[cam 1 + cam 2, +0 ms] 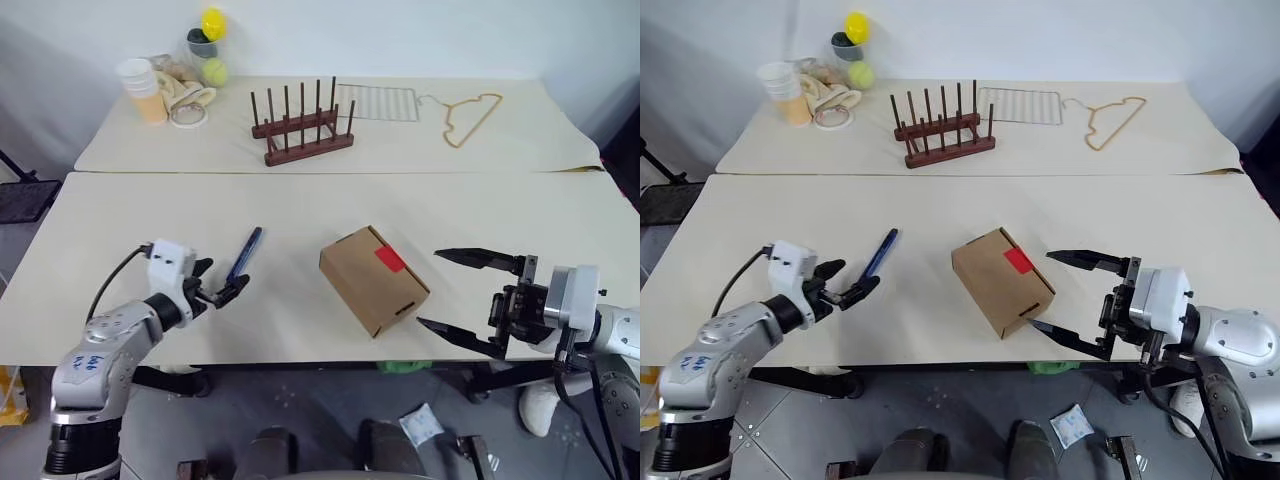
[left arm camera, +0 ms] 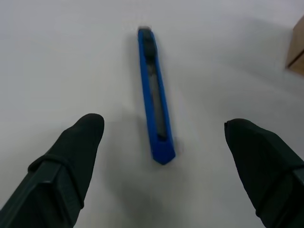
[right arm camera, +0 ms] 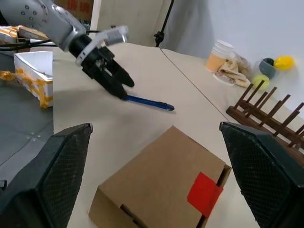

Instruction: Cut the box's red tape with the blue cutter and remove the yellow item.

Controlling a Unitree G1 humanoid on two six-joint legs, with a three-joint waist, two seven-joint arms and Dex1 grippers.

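Observation:
The brown box [image 1: 362,288] lies closed at the middle of the near table, with the red tape [image 1: 389,260] across its flap edge. The blue cutter [image 1: 244,255] lies flat on the table to the box's left. My left gripper [image 1: 222,278] is open just behind the cutter's near end, one finger on each side of it, touching nothing; the left wrist view shows the cutter [image 2: 154,95] running away between the two fingers [image 2: 71,156]. My right gripper [image 1: 432,290] is open wide at the box's right side, pointing at it and apart from it. The yellow item is in plain view.
On the far table stand a wooden peg rack [image 1: 302,125], a wire grid [image 1: 375,102], a hanger [image 1: 470,118], stacked cups [image 1: 143,90] and a tennis ball [image 1: 214,71]. A seam separates the two tables. The box lies close to the near table's front edge [image 1: 300,362].

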